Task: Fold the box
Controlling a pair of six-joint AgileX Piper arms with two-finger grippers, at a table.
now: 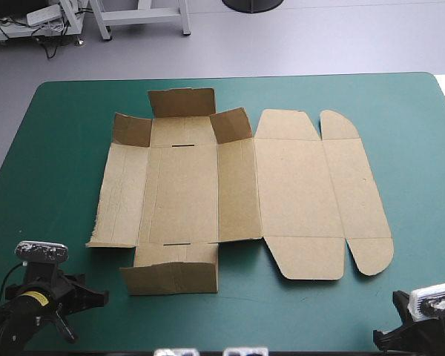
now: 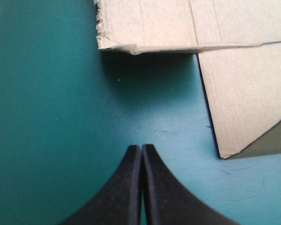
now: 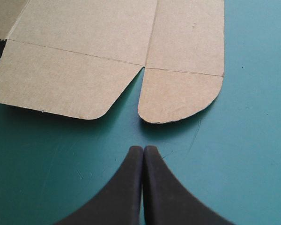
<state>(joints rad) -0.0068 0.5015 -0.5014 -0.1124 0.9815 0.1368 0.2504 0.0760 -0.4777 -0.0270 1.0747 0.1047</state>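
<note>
The brown box (image 1: 237, 189) lies unfolded in the middle of the teal-green table, its lid panels flat on the right. Small flaps at its far left end and the near flap stand partly raised. My left gripper (image 1: 78, 300) rests at the near left corner, shut and holding nothing. In the left wrist view its tips (image 2: 141, 149) point at bare cover, with the box's near left corner (image 2: 145, 28) ahead. My right gripper (image 3: 143, 150) is shut and bare, just short of the rounded lid flaps (image 3: 178, 93). In the high view its fingers are at the near right corner.
Bare teal-green cover (image 1: 67, 148) surrounds the box on all sides. The table's far edge (image 1: 237, 76) runs behind the box, and its near edge lies close behind both arms.
</note>
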